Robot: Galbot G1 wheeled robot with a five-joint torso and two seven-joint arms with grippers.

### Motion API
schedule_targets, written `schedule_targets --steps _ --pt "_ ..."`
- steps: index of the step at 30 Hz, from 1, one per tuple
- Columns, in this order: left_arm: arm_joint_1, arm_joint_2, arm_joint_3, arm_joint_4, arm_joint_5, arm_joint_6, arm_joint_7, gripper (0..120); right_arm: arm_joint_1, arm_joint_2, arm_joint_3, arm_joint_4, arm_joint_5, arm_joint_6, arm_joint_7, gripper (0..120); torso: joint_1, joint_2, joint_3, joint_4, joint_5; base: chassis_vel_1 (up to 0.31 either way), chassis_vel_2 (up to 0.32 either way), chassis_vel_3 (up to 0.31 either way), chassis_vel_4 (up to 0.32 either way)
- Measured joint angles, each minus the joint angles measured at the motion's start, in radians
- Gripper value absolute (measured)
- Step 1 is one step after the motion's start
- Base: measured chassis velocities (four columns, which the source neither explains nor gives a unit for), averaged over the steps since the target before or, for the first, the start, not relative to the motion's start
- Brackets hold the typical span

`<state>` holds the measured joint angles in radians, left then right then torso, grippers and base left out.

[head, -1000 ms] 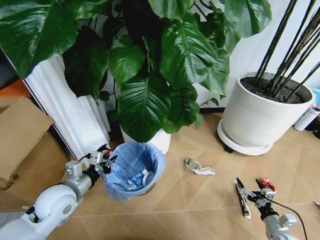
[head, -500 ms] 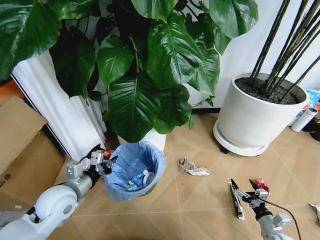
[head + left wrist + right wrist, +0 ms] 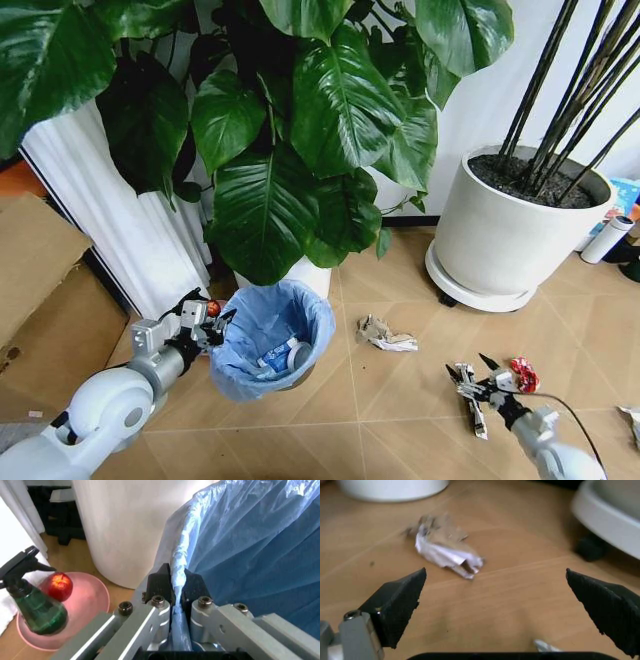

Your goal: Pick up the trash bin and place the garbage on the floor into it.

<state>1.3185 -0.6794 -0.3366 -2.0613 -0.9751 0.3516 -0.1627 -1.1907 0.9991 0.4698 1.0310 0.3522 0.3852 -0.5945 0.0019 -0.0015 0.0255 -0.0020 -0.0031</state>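
Garbage (image 3: 447, 551), a light crumpled wrapper, should crush easily between the wide-open right gripper (image 3: 507, 607), while the left gripper (image 3: 174, 588) pinches the bin (image 3: 262, 340) rim.

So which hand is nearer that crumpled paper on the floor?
The right hand: it hangs open just short of the crumpled paper. The left hand is at the left side of the trash bin, clamped on its rim.

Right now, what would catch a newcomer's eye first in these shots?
The big leafy plant fills the top of the head view, above the bin with its blue bag, whose rim the left pincer pinches. On the floor to the bin's right lies a crumpled wrapper; the open right pincer hangs near it, with a red wrapper just beyond.
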Motion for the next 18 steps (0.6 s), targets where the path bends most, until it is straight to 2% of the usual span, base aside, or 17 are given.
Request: schedule_targets --steps 5,7,10,15,18 --pt "0.0 -0.007 0.0 0.011 0.001 0.0 -0.001 0 0.149 -0.014 -0.131 -0.102 -0.053 -0.016 -0.03 100 0.0 0.0 0.0 0.0 0.0 0.0 0.0 0.0 0.0" --pt "0.0 -0.007 0.0 0.013 0.001 0.0 -0.001 0 0.166 -0.011 -0.143 -0.119 -0.062 -0.016 -0.036 100 0.0 0.0 0.0 0.0 -0.0001 0.0 0.0 0.0 0.0" --pt "-0.003 -0.008 0.0 0.025 0.001 0.001 -0.001 0 0.26 0.016 -0.19 -0.216 -0.127 -0.016 -0.081 100 0.0 0.0 0.0 -0.0001 0.0001 0.0 0.0 0.0 0.0" --pt "-0.013 -0.007 0.0 0.036 -0.003 0.001 -0.001 0 0.333 0.039 -0.234 -0.284 -0.153 -0.023 -0.1 100 0.0 0.0 0.0 -0.0004 -0.0003 0.0 0.0 0.0 0.0" --pt "-0.017 -0.007 0.0 0.043 -0.006 0.001 -0.002 0 0.412 0.082 -0.259 -0.349 -0.18 -0.023 -0.11 100 0.0 0.0 0.0 -0.0002 -0.0001 0.0 0.0 0.0 0.0"
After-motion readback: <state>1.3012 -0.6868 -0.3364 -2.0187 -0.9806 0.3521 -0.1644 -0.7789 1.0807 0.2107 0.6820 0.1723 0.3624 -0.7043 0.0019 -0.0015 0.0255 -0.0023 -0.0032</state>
